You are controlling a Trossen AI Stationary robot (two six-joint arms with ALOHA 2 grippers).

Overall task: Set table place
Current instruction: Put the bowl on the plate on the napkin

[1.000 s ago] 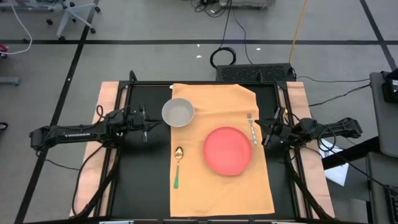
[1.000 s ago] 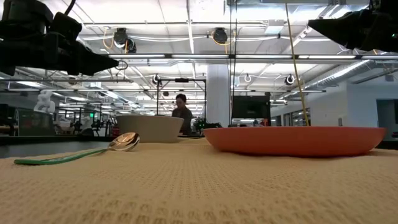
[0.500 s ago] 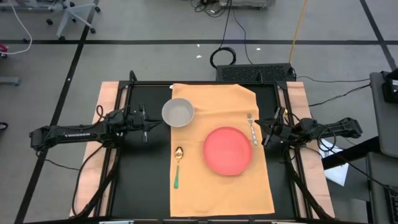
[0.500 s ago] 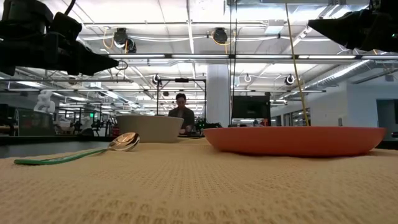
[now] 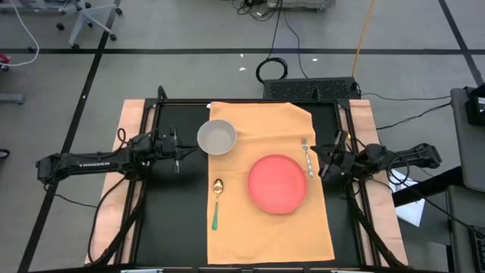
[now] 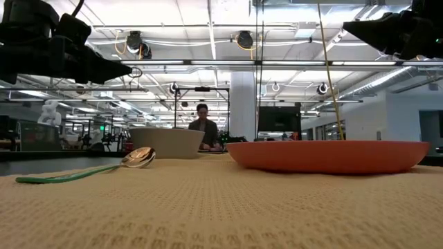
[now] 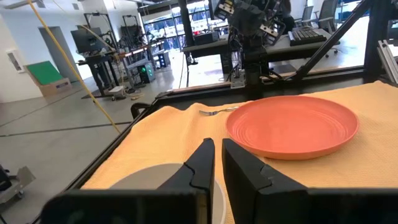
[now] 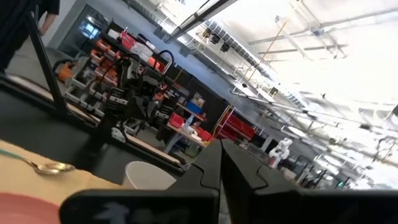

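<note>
4 pieces lie on the mat point(image 5: 269, 220); the setting looks done.

The bowl point(image 5: 217, 137), spoon point(image 5: 217, 199), plate point(image 5: 277, 183) and fork point(image 5: 307, 156) all rest on the mat, which covers the middle of the table point(image 5: 170, 220). By my judgement nothing is left to place, so the next move calls only for parking. Both arms reach in level from the sides: the left gripper point(image 5: 179, 154), near the bowl, is nearly closed and empty; the right gripper point(image 5: 322, 164), just beside the fork, is clenched on nothing.
</note>
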